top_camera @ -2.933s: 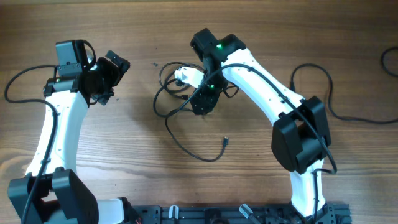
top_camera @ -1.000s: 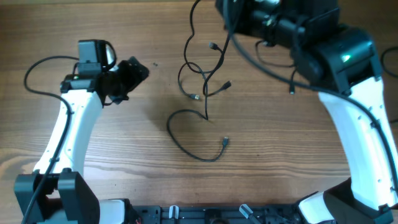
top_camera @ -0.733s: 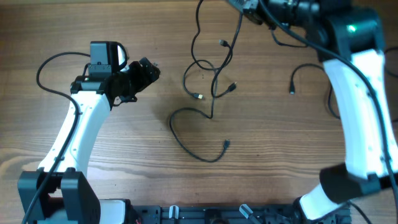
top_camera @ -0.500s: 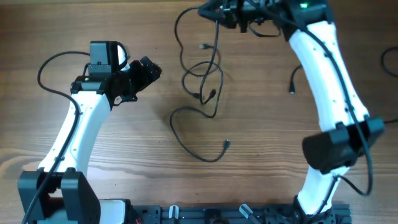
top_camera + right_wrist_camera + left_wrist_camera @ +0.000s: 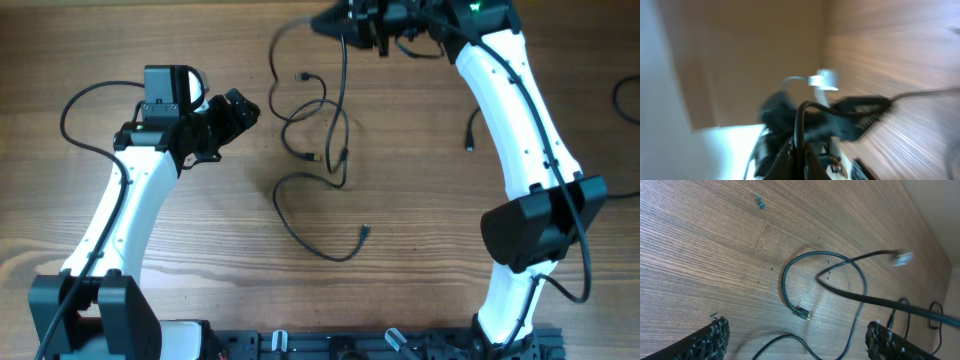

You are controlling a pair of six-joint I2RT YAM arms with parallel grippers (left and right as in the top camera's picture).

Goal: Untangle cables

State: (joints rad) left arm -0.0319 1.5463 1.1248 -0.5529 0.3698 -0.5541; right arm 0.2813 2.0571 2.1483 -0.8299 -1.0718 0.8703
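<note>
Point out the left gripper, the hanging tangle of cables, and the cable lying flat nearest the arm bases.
left gripper (image 5: 243, 110): overhead view, midway between its fingertips.
tangled cables (image 5: 345, 90): overhead view, on the long straight strand.
flat cable (image 5: 363, 231): overhead view, on its free plug end.

Tangled cables (image 5: 345, 110): thin black cords, looped and crossed over one another, drawn up at the top into the right gripper (image 5: 340, 22).
Gold-tipped plug (image 5: 802, 313): lies flat, just inside a loop.
Silvery plug (image 5: 901, 258): blurred, at a strand's end.
Lower cable (image 5: 335, 257): one open curve lying flat, with a small plug (image 5: 362, 232) at its free end.
Side cable (image 5: 470, 128): short cord, well apart to the right.
</note>
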